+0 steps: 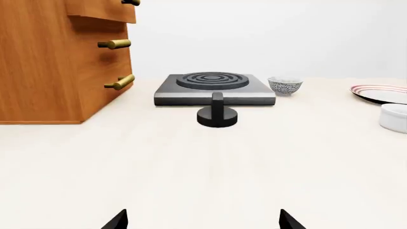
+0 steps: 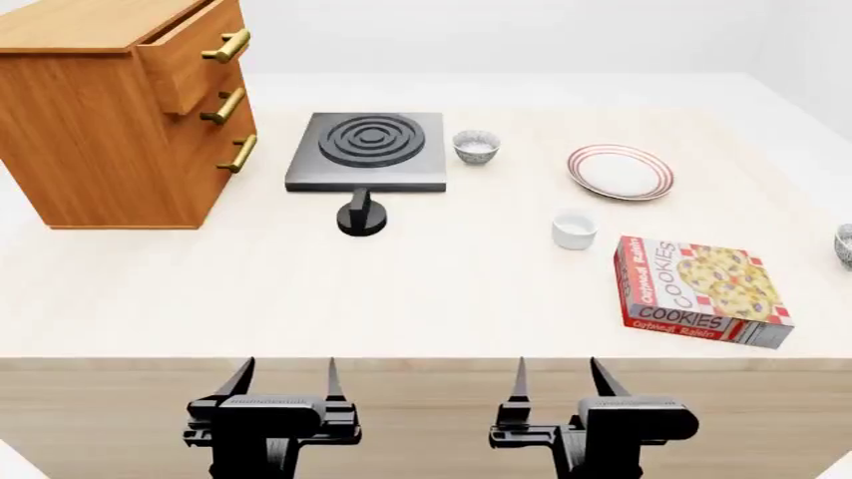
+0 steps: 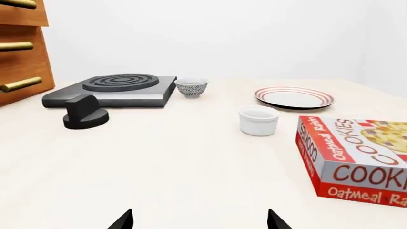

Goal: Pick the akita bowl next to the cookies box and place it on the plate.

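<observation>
The akita bowl sits at the head view's right edge, just beyond the cookies box, only partly in frame and well apart from both claws. The right gripper and left gripper hang spread and holding nothing at the table's near edge. The plate lies bare beyond the cookies box, a small white cup between them; the cup looks empty. A 2nd speckled bowl stands beside the stove burner, apparently holding nothing.
</observation>
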You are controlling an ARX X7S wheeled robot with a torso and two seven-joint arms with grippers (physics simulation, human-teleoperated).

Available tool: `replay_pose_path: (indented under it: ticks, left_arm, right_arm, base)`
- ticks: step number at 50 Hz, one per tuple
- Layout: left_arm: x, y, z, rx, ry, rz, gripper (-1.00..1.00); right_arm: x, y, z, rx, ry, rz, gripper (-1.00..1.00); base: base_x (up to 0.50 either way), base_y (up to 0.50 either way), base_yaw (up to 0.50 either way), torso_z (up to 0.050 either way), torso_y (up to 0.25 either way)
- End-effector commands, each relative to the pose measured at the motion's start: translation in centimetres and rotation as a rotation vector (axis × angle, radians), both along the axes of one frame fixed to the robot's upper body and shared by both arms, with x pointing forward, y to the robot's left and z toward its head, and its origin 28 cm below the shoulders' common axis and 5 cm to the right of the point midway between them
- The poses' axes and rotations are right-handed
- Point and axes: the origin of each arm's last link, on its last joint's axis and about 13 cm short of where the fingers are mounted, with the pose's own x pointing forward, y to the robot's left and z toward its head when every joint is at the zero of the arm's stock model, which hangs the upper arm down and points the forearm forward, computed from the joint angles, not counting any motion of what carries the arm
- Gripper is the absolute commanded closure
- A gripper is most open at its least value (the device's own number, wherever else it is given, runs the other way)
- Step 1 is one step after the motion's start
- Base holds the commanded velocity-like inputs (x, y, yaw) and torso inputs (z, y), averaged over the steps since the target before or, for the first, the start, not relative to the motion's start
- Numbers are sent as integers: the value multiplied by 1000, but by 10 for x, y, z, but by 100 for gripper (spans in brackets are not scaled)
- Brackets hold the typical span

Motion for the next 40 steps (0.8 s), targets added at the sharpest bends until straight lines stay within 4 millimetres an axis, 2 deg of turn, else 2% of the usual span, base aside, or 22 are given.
replay_pose_path:
  ticks: [1, 20, 22, 25, 29, 32, 33, 35, 36, 40]
  left_arm:
    - [0, 0, 0, 1, 4, -3, -100]
    - [-1, 1, 4, 2, -11, 6, -100]
    - [-1, 4, 11, 9, -41, 30, -100]
    - [-4, 12, 31, 1, -173, 103, -100]
    - [-12, 25, 60, -13, -436, 220, -100]
    - [-12, 25, 60, -13, -436, 220, -100]
    - [-22, 34, 79, 4, -610, 330, -100]
    - [-27, 36, 85, 20, -654, 356, -100]
    - [-30, 39, 91, 31, -700, 388, -100]
    - [-34, 44, 95, 11, -751, 435, -100]
  right_arm:
    - [-1, 1, -1, -1, 2, 6, -100]
    - [-2, 0, 2, 2, -4, -7, -100]
    - [-1, -2, 10, 27, -78, -23, -100]
    - [-2, -10, 33, 143, -292, -63, -100]
    - [-4, -22, 69, 222, -581, -131, -100]
    - [-4, -22, 69, 222, -581, -131, -100]
    - [-7, -28, 85, 211, -695, -166, -100]
    - [-11, -32, 88, 213, -804, -290, -100]
    - [-13, -33, 92, 210, -818, -239, -100]
    - [-13, -36, 97, 245, -824, -247, -100]
  base:
    - [0, 0, 0, 0, 0]
    - [0, 0, 0, 0, 0]
    - [0, 0, 0, 0, 0]
    - [0, 0, 0, 0, 0]
    - [0, 0, 0, 0, 0]
    - [0, 0, 0, 0, 0]
    - [0, 0, 0, 0, 0]
    - [0, 0, 0, 0, 0]
    - [0, 0, 0, 0, 0]
    - [0, 0, 0, 0, 0]
